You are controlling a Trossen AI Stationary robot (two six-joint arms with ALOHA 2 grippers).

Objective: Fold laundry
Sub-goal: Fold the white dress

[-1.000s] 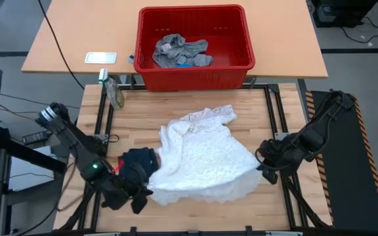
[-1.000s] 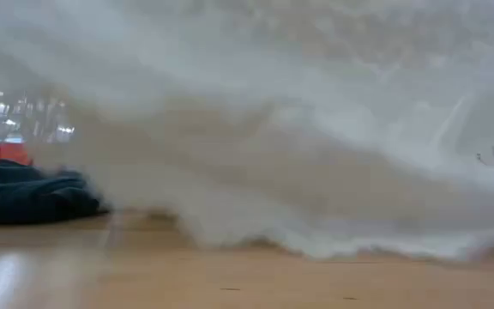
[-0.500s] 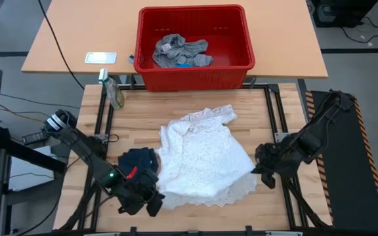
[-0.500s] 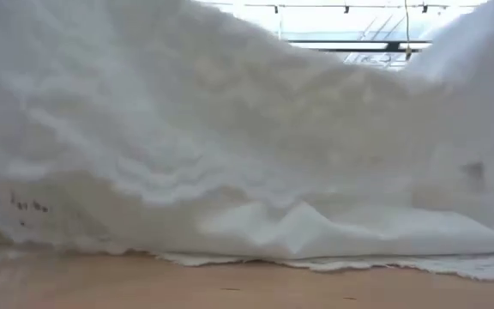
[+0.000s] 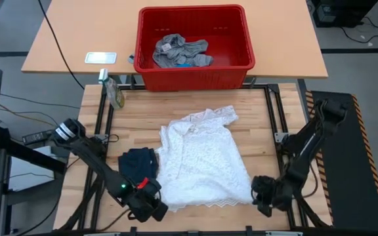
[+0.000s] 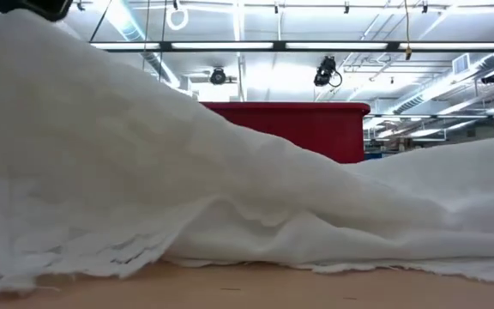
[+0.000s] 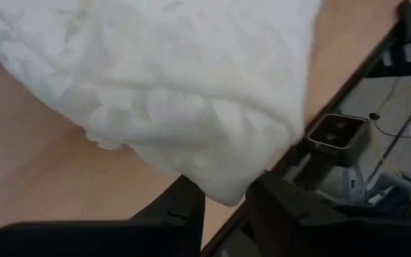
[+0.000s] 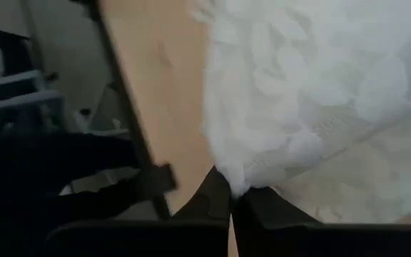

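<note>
Laundry first: white lace garment [image 5: 203, 159] lies spread flat mid-table, hem toward the near edge, neckline toward the red basket [image 5: 195, 73]. Dark navy piece [image 5: 138, 164] sits bunched just beside its left side, touching. Grey garment [image 5: 179, 51] plus a scrap of bright blue sit inside the basket, well apart from the work area.

Step in hand looks like spreading the white piece flat before the first fold. Left gripper [image 5: 151, 206] is at the hem's left corner; the left wrist view shows its fingers [image 7: 184, 203] slightly parted with the white corner lying in the gap — whether it is pinched or being let go I cannot tell. Right gripper [image 5: 262, 194] is at the hem's right corner, fingers [image 8: 216, 193] closed tight on a tip of white fabric.

Next move, as a judgement: both corners get set down and let go, then a regrip along one side to fold the garment over — lace is limp and will drag or bunch if pulled unevenly. Navy piece may snag the left edge.

Surface: light wood tabletop [image 5: 143, 111] in a dark metal frame. A second tan table [image 5: 84, 33] behind carries the basket and a small white flat device [image 5: 101, 58]. Low view is mostly filled by white cloth; beyond it the basket's red wall and a ceiling with strip lights.
</note>
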